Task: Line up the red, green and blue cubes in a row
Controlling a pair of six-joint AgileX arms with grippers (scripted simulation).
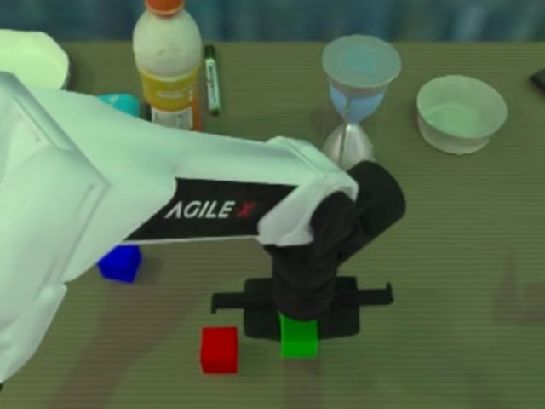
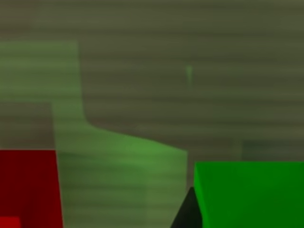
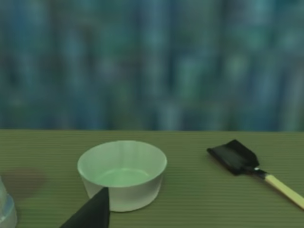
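Left claw (image 1: 300, 328) is down near the front edge of the bench (image 1: 451, 256), closed around the green cube (image 1: 299, 336), which sits just right of the red cube (image 1: 219, 349) with a small gap. Blue cube (image 1: 119, 263) is off to the left, further back, half under the arm. Can't see the right claw from above.

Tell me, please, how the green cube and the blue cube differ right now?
The green cube sits near the table's front edge, beside the red cube; the blue cube lies farther back and to the left, apart from both. The left gripper is at the green cube; nothing is at the blue cube. Both look the same size and shape.
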